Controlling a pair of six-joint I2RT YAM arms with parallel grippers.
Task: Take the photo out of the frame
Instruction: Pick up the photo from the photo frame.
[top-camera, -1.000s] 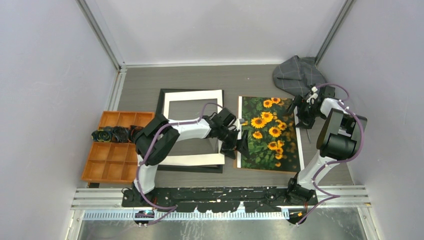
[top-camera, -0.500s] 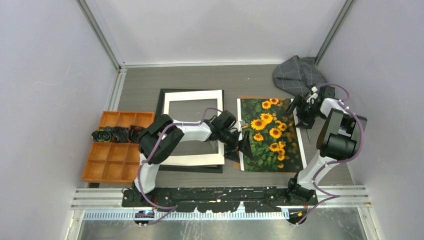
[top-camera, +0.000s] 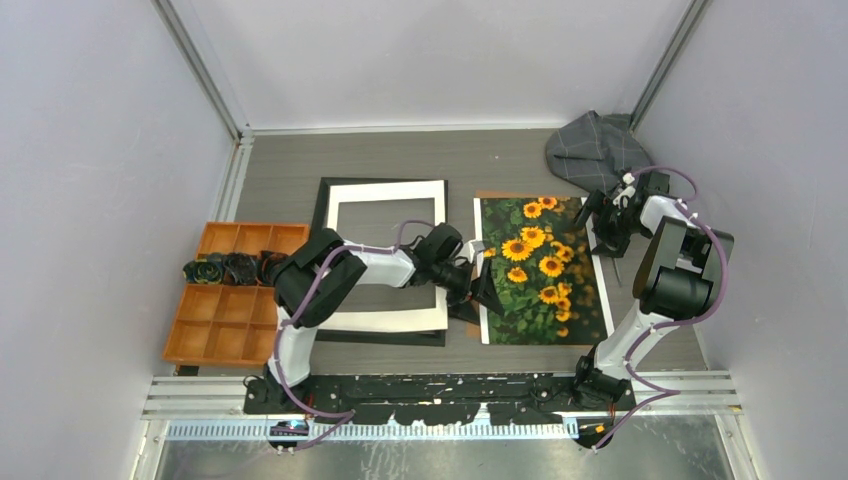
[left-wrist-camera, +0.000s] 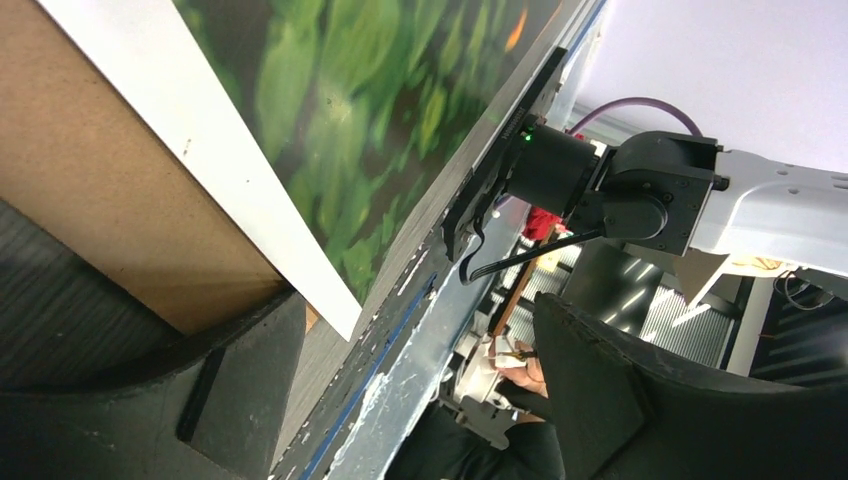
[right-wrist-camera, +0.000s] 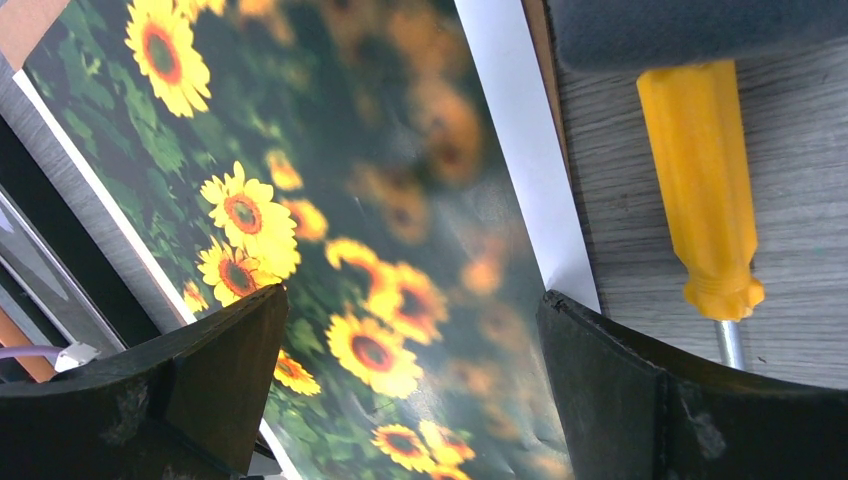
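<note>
The photo (top-camera: 545, 265), sunflowers on dark leaves, lies flat on a brown backing board (top-camera: 497, 194) to the right of the frame (top-camera: 385, 192). That frame has a black border and a white mat and lies flat with nothing in its window. My left gripper (top-camera: 482, 290) sits low at the photo's left edge, open. In the left wrist view the photo's white margin (left-wrist-camera: 230, 170) and the board (left-wrist-camera: 90, 190) lie just above one finger (left-wrist-camera: 150, 400). My right gripper (top-camera: 605, 228) hovers open over the photo's (right-wrist-camera: 380, 230) right edge.
An orange compartment tray (top-camera: 225, 325) stands at the left with dark items (top-camera: 230, 268) across its middle. A grey cloth (top-camera: 595, 148) lies at the back right. A yellow-handled screwdriver (right-wrist-camera: 700, 180) lies on the table just right of the photo.
The photo has turned and slid a little on its board, which now shows along the far edge. The left gripper has shifted slightly left. The right arm has stayed still.
</note>
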